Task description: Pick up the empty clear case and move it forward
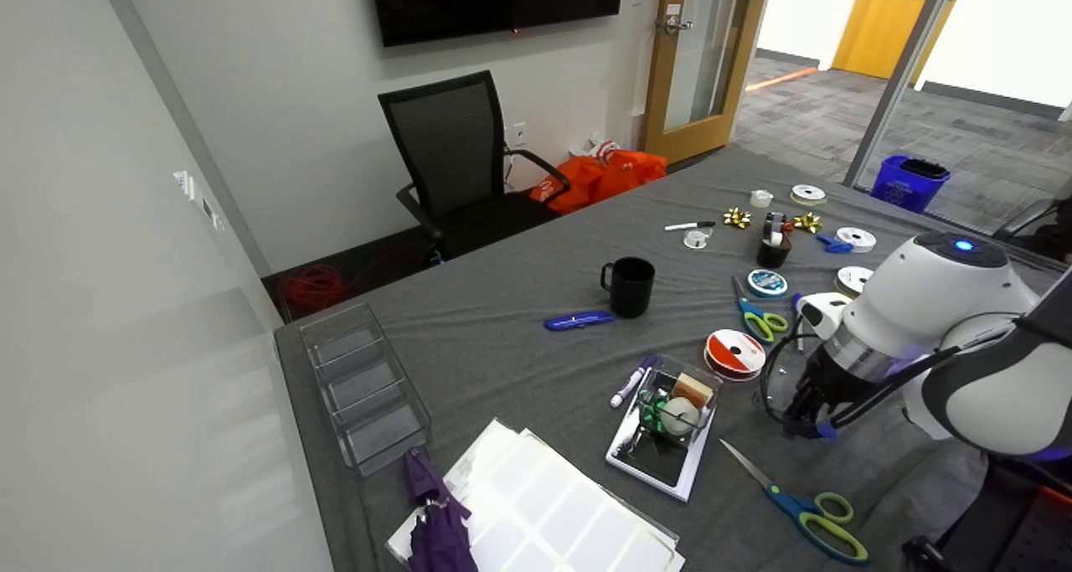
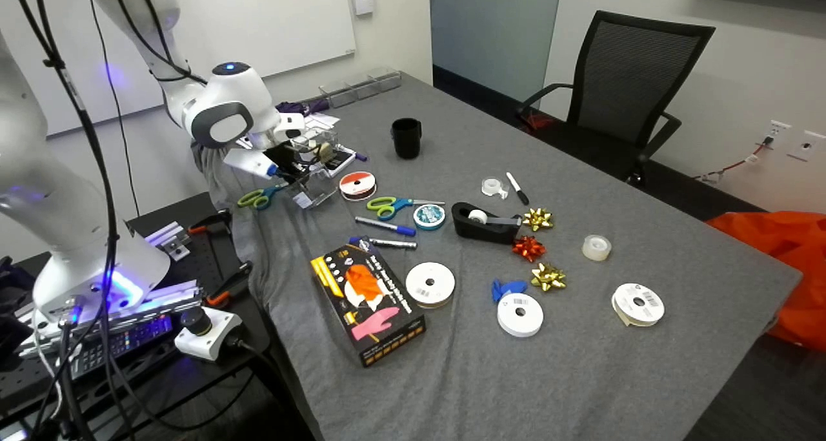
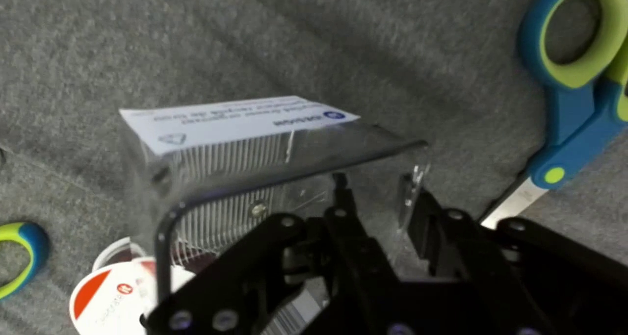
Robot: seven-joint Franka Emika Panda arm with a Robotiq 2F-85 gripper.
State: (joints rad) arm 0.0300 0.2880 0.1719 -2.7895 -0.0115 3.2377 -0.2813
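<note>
The clear case is an open-topped transparent plastic bin with a white label. It stands on the grey table in an exterior view point(image 2: 316, 186) and in the wrist view point(image 3: 235, 153); in an exterior view point(image 1: 779, 383) the arm partly hides it. Its inside holds nothing that I can see. My gripper point(image 3: 375, 185) is down at the case in the wrist view, one finger inside and one outside a side wall. The outer finger is close against the wall. A gap shows between the inner finger and the wall. The gripper also shows, dark and blurred, in an exterior view point(image 2: 297, 170).
Blue-green scissors point(image 3: 564, 143) lie close beside the case. A red-and-white ribbon spool point(image 1: 735, 352) lies on its other side. A filled clear bin on a white box point(image 1: 620, 450), a black mug point(image 1: 632, 287) and a long clear organizer point(image 1: 368, 388) stand farther out.
</note>
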